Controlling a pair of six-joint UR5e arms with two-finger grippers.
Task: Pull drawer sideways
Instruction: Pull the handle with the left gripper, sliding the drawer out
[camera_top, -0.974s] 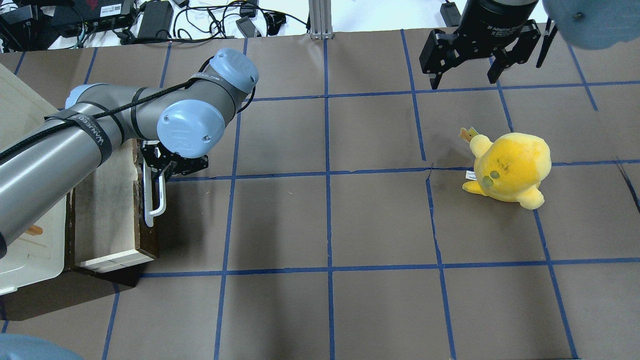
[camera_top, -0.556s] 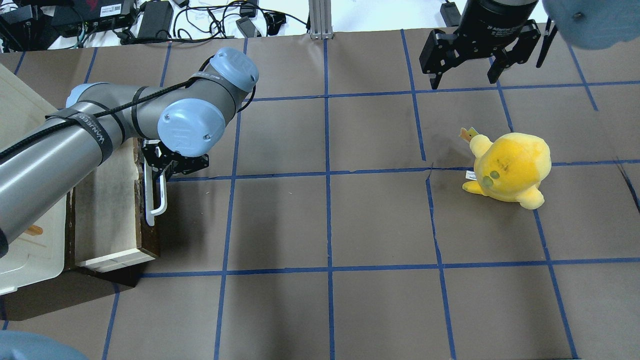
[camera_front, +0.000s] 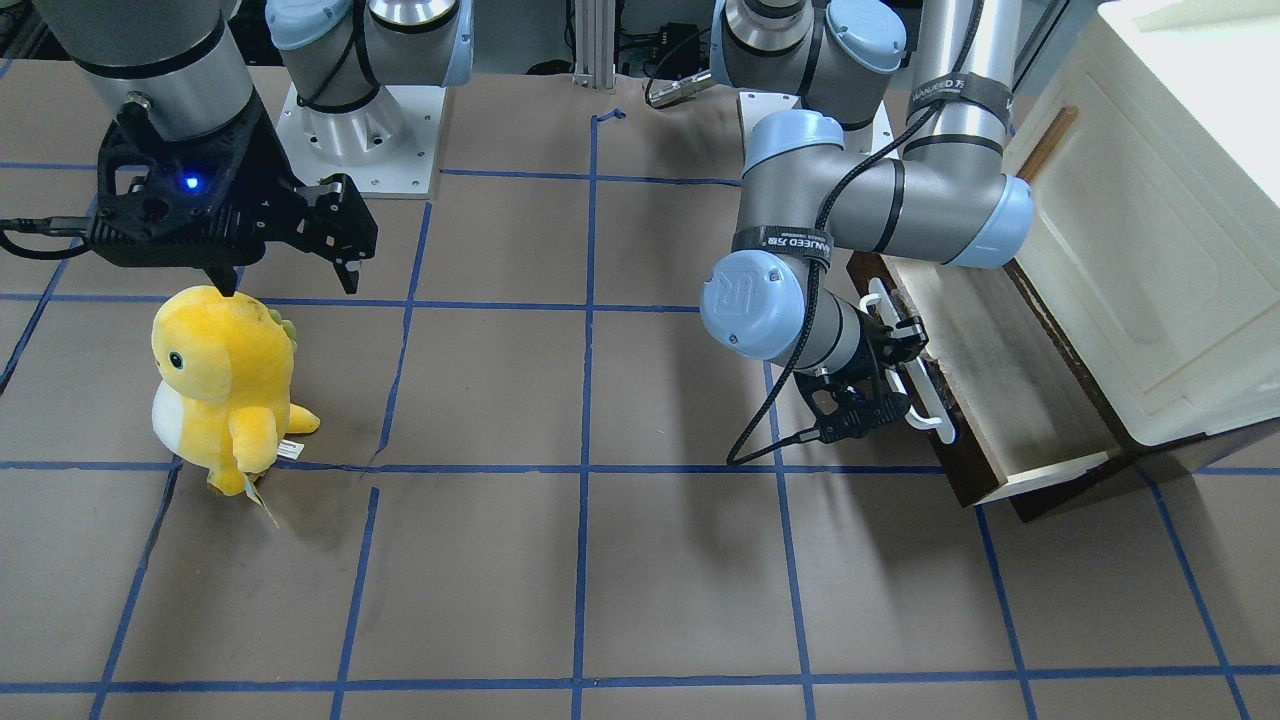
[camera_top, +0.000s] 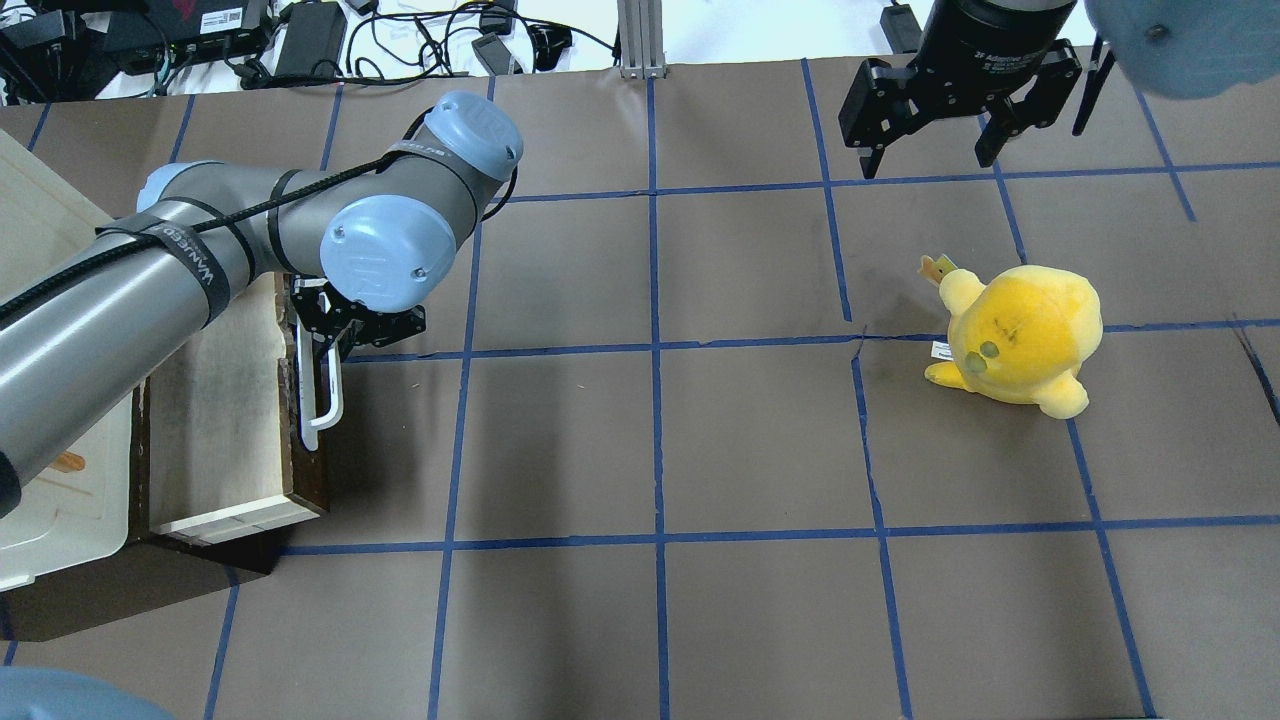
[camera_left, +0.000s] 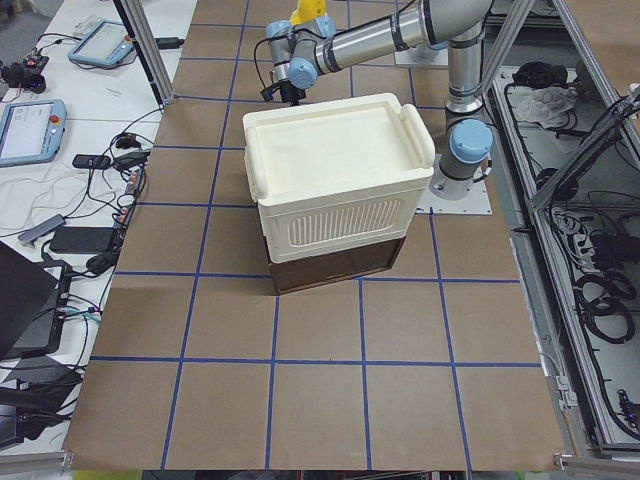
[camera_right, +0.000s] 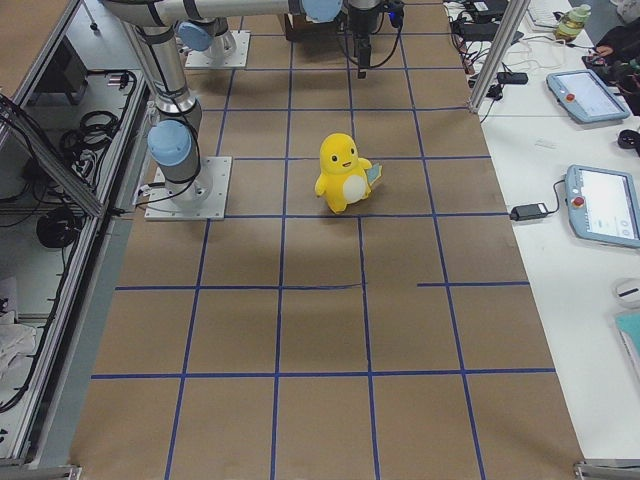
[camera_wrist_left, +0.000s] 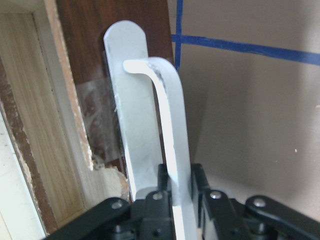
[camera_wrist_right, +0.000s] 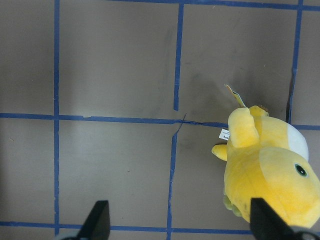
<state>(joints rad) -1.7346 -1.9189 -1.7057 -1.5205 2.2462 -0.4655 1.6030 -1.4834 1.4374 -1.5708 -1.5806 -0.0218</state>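
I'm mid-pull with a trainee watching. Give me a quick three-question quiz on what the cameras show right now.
1. True or false: the left gripper is shut on the white handle of the drawer.
2. Near the yellow plush toy, the right gripper is: A) shut on a block; B) open and empty; C) pressed against the drawer.
3. Fill in: the drawer stands ___, with its pale interior showing.

Key: 1 true; 2 B; 3 open.
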